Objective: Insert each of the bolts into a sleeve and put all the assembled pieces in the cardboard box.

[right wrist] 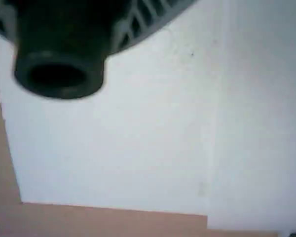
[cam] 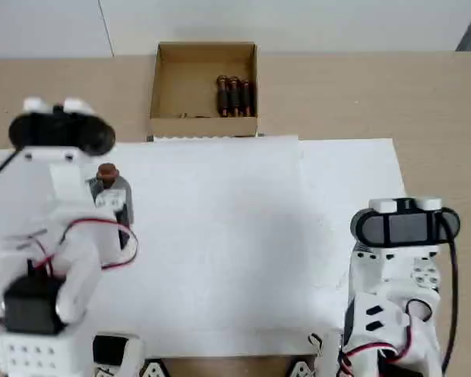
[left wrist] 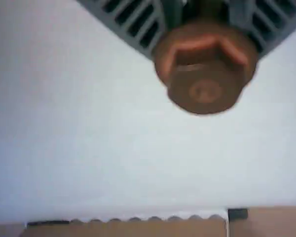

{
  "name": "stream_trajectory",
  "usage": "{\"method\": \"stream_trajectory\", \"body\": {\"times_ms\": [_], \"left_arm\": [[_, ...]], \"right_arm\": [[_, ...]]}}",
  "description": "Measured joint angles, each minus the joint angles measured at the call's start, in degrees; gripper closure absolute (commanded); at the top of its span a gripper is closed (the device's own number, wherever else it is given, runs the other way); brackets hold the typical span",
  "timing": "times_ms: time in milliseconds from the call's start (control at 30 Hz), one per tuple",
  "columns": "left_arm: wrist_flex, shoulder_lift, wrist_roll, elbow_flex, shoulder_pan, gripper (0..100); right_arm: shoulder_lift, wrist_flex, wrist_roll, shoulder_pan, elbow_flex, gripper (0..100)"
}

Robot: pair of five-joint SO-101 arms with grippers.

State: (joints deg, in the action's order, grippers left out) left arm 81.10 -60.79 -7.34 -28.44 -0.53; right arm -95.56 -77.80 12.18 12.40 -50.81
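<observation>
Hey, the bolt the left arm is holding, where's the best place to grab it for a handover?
Probably grip the bolt by its hexagonal head, which sticks out free of the left tool; the shank is hidden between the fingers. Come from the cardboard box side, closing on two opposite flats.

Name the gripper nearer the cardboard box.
Left. The left gripper, holding a bolt, is over the white sheet just short of the cardboard box; the right gripper, holding a sleeve, is farther back at the sheet's right.
</observation>
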Motion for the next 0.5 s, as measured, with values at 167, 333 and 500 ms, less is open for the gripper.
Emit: {"method": "stream_trajectory", "body": {"times_ms": [167, 333, 500], "left_arm": [[-6.7, -10.5, 0.0, -11.1, 0.0, 100], [-11.3, -17.6, 0.0, -20.0, 0.0, 100], [-16.9, -23.5, 0.0, -27.3, 0.1, 100]], "right_arm": [[-2.7, 4.4, -0.2, 0.0, -5.7, 99.6], [-2.7, 11.3, -3.2, -0.5, -11.3, 99.6], [-2.9, 17.4, -4.8, -7.1, -16.8, 99.6]]}}
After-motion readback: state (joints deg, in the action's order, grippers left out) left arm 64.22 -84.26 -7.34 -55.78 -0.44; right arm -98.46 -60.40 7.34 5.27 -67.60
